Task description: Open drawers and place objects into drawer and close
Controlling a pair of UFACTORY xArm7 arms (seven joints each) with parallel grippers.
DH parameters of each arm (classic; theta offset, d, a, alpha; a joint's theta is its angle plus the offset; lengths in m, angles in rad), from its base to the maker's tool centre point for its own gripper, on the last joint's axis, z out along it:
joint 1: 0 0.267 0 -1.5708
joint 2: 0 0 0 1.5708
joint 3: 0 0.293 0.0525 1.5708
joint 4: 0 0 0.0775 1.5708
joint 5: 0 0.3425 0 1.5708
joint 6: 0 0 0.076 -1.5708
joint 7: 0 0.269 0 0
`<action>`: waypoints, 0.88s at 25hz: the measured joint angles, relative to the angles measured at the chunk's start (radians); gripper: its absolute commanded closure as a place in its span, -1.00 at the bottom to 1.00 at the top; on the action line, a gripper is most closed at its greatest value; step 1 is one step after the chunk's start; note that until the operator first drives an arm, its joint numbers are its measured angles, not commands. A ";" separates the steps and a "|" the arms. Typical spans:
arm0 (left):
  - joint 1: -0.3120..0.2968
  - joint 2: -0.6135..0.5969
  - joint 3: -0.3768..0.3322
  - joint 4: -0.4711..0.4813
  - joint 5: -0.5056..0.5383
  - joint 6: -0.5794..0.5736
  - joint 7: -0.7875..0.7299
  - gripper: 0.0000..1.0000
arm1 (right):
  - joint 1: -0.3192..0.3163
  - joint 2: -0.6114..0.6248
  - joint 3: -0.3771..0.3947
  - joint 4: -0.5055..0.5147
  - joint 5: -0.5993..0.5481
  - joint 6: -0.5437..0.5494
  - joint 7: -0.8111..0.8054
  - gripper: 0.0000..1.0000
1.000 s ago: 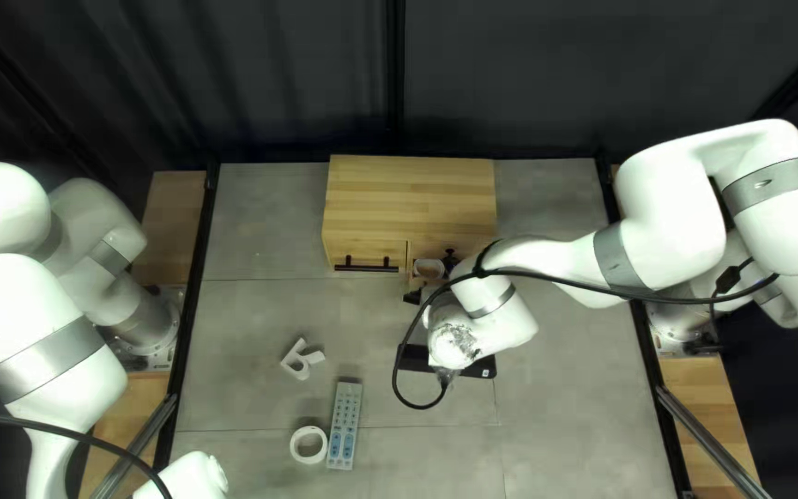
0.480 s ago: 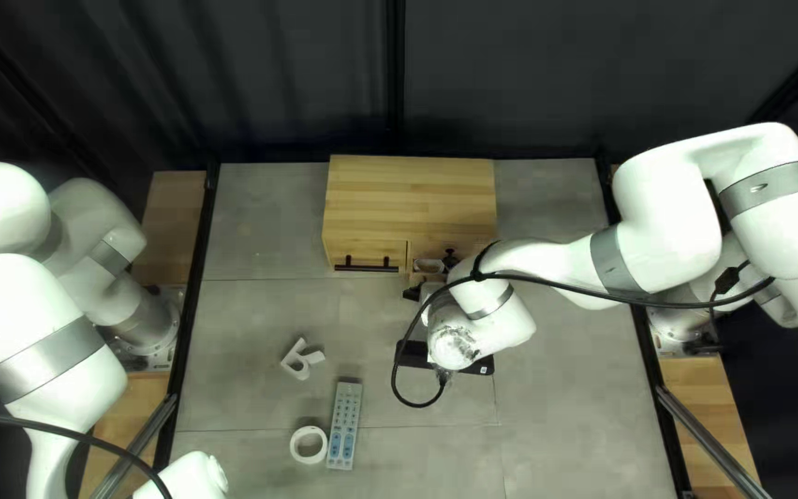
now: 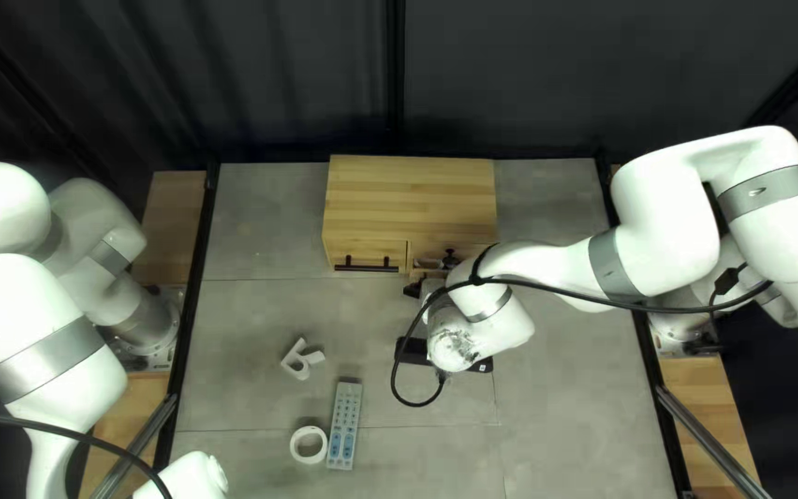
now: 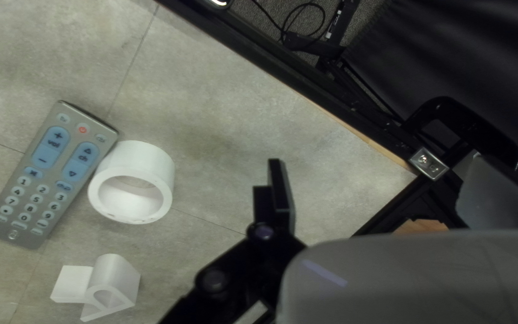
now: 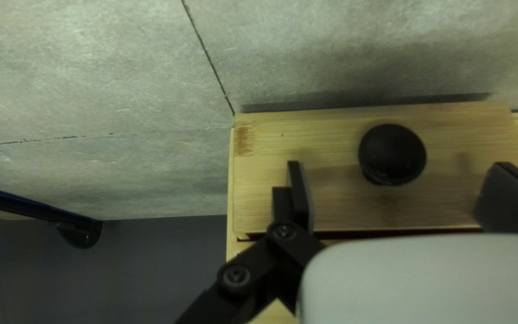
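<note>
Where the right gripper [image 3: 431, 296] stands unclenched at the drawer front [image 5: 331, 132], the black knob [image 5: 392, 154] sits ahead, between its parted jaws, though contact is hard to judge. The left gripper [image 4: 379, 165], also released, hangs near a white ring [image 4: 132, 183]. Grey table [image 3: 584, 397], dark curtain [image 3: 233, 92] beyond.
</note>
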 measured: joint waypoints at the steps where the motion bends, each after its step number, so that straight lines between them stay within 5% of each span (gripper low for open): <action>1: 0.000 0.000 0.000 0.000 0.000 0.000 0.000 -1.00 | 0.000 0.002 -0.001 0.001 -0.001 0.001 0.001 -1.00; 22: 0.000 0.000 0.000 0.000 0.000 0.000 0.000 -1.00 | 0.023 0.025 -0.016 0.007 -0.037 0.043 0.041 -1.00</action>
